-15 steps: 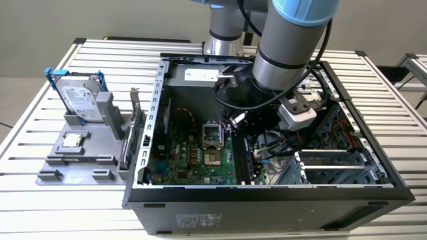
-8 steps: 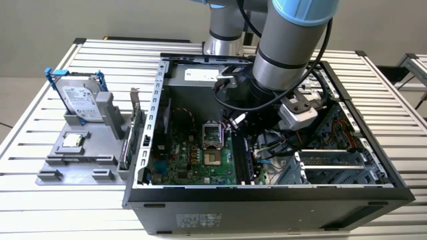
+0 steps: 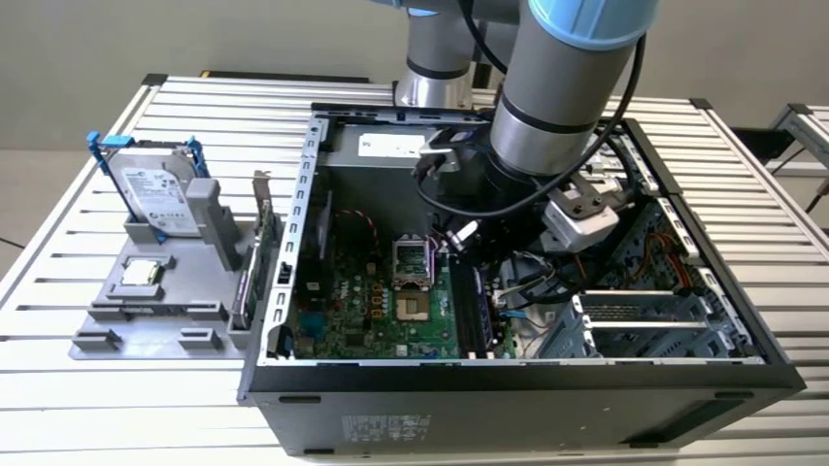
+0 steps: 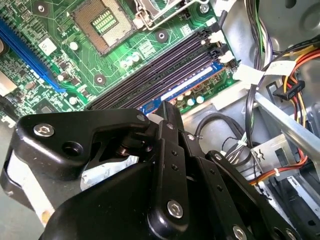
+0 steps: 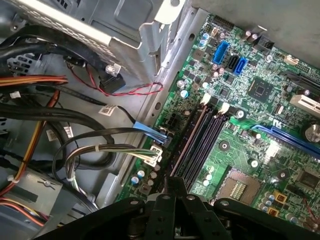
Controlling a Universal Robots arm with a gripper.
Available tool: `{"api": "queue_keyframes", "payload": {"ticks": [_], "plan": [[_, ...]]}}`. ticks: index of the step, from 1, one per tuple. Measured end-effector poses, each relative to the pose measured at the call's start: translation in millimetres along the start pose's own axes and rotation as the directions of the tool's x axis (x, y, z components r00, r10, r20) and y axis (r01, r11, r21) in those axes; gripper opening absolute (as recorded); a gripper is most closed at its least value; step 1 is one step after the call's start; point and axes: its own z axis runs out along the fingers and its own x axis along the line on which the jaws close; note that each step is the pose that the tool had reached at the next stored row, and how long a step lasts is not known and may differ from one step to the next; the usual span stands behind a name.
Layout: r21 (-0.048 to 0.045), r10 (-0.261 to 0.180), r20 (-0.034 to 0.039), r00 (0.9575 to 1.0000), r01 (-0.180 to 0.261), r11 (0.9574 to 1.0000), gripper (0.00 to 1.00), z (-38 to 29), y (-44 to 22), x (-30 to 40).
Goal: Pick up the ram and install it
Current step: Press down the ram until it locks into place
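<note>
- Robot arm (image 3: pixel 570 87) reaches down into the open computer case (image 3: pixel 518 388), which lies on a slatted metal table (image 3: pixel 116 417).
- Gripper (image 4: pixel 162 112) sits low over the motherboard (image 3: pixel 363 301), right at the memory slots (image 4: pixel 165 65), approx. midway between the white latches (image 4: pixel 217 37) at their ends.
- The ram (image 3: pixel 471 311) stands on edge in the outermost slot, i.e. the one nearest the cable side of the case; in the second wrist view it's a bluish strip (image 4: pixel 187 87) running from the gripper tip twd. the latches.
- Gripper tip is at or on the middle of the ram; contact itself is hidden by the black linkage.
- Open vs. closed: closed.
- Other slots beside the ram look unfilled.
- Processor socket (image 4: pixel 102 25) is next to the slots, its metal frame flipped up.
- Bundles of cables (image 5: pixel 30 80) (orange, black, blue) lie on the far side of the slots from the socket.
- At the exterior view's left, outside the case, a gray holder (image 3: pixel 97 335) carries a hard drive (image 3: pixel 155 189) upright, a square chip (image 3: pixel 140 274) lying flat and a card w/ metal bracket (image 3: pixel 259 262) on edge.
</note>
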Motion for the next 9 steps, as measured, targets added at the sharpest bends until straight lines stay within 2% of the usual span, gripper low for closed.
{"api": "queue_keyframes", "payload": {"ticks": [9], "plan": [[0.0016, -0.044, -0.0008, 0.9990, 0.044, 0.9990, 0.00, 0.1, -0.6, 0.3]]}}
